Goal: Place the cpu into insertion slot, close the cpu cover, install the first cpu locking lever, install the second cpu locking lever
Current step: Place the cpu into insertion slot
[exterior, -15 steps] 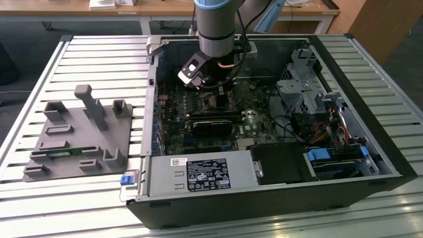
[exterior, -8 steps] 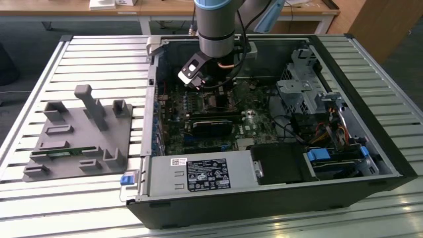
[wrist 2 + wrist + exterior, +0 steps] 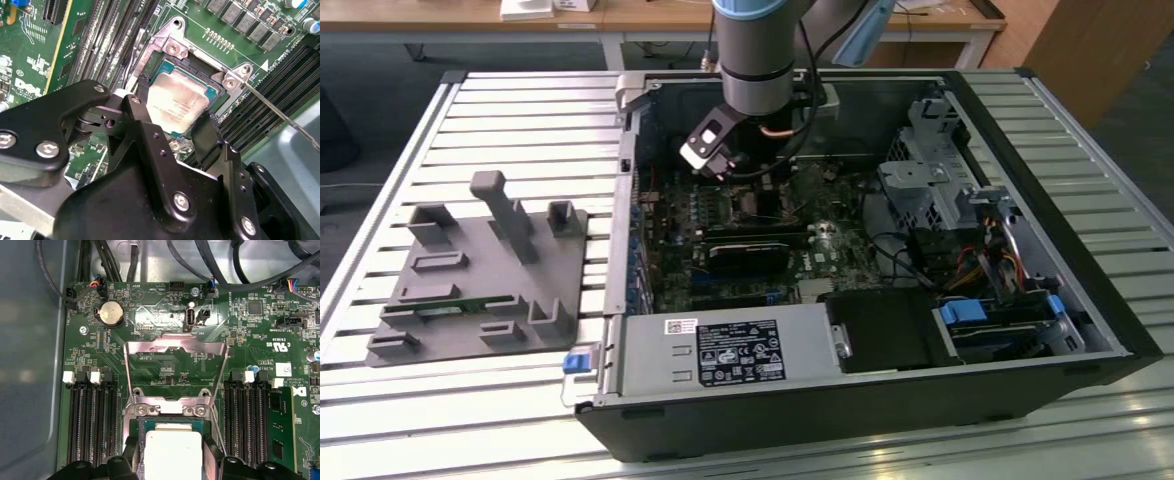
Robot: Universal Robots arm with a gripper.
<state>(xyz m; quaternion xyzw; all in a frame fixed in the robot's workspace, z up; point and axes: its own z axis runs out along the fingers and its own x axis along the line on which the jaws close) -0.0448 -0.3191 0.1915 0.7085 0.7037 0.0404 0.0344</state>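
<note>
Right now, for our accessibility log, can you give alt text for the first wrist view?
The cpu sits in the insertion slot on a green motherboard, with the gripper right at it. The silver cpu cover is swung open.

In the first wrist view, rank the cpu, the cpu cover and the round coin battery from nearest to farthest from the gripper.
1. The cpu, right at the gripper.
2. The cpu cover, open, just beyond the cpu.
3. The coin battery, farthest, past the cover's far edge on the green board.
</note>
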